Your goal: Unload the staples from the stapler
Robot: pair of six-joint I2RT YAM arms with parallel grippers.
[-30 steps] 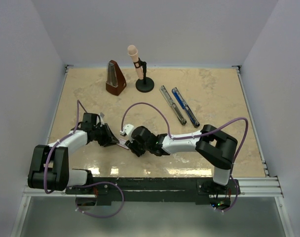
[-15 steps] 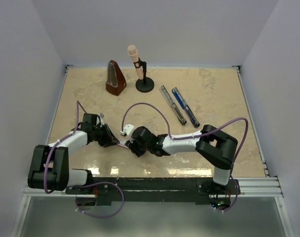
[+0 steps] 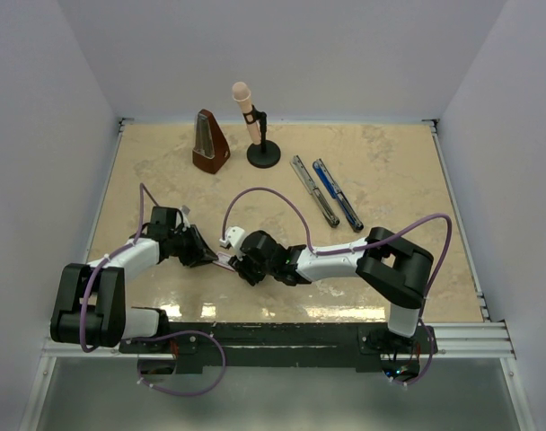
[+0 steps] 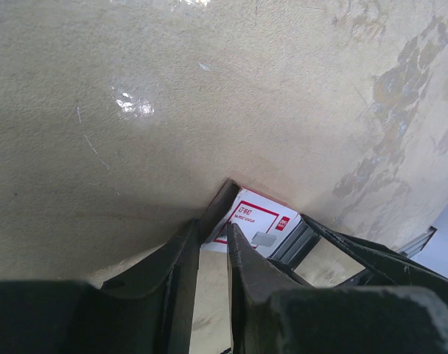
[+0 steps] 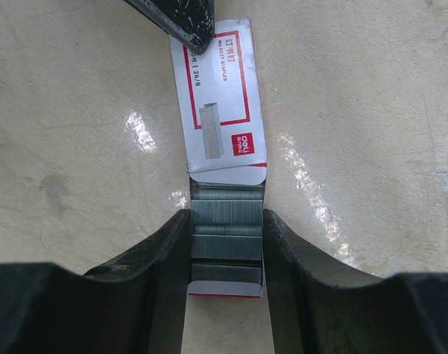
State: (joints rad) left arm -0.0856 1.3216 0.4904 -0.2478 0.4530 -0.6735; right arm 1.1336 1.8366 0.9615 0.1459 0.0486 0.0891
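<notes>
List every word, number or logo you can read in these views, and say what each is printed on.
"24/8": on the red-framed label of the white box, right wrist view.
Small print line beside it on that label: too blurred to read.
Red logo square on that label: too small to read.
The same label in the left wrist view: print too small to read.
Stapler, metronome, microphone: no readable text in the top view.
</notes>
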